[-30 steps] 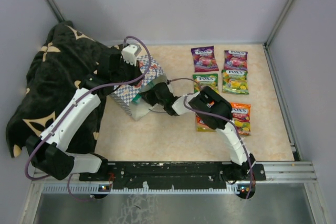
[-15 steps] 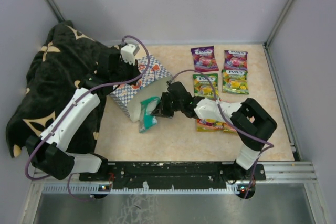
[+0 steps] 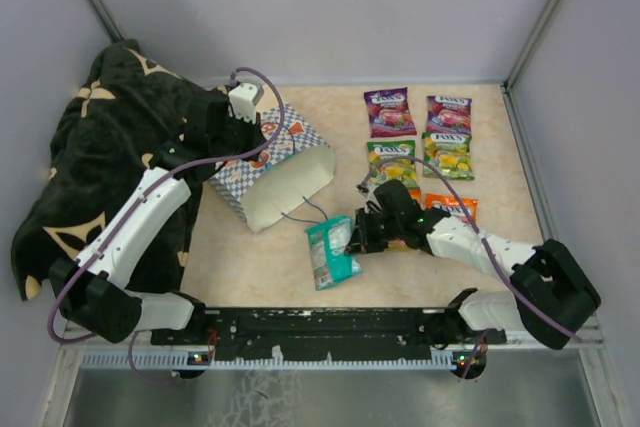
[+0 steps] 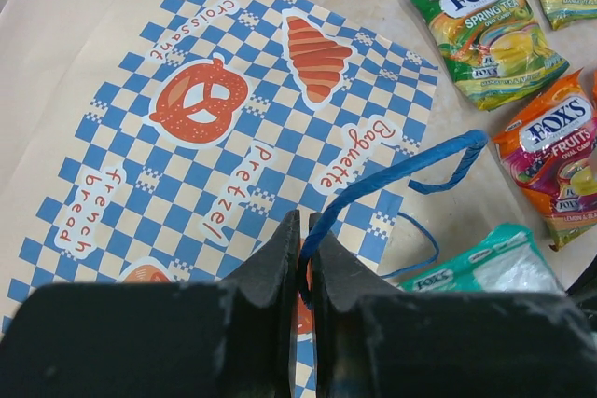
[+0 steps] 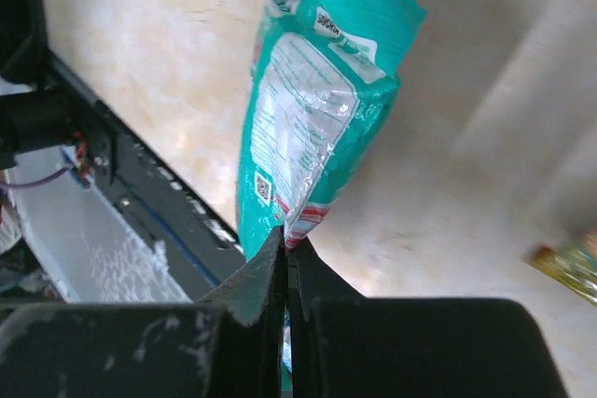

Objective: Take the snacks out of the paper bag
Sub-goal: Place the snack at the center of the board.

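The paper bag [image 3: 262,169] lies on its side, its cream mouth facing front right. My left gripper [image 3: 265,143] is shut on its blue cord handle [image 4: 401,170], which runs between the fingertips in the left wrist view [image 4: 304,230]. My right gripper [image 3: 353,238] is shut on the edge of a teal snack packet [image 3: 328,253] and holds it in front of the bag's mouth, outside the bag. The pinch shows in the right wrist view [image 5: 286,235], with the teal packet [image 5: 317,109] hanging from it. Whether more snacks are in the bag is hidden.
Two purple packets [image 3: 388,112] [image 3: 449,113], two green-yellow ones [image 3: 391,157] [image 3: 447,155] and two orange-red ones [image 3: 457,210] lie at the back right. A black patterned blanket [image 3: 95,162] is heaped at the left. Walls enclose the table.
My right gripper has come out of the bag with the teal packet and carried it to the front right. The bag's mouth has opened wider. The left arm has held still.
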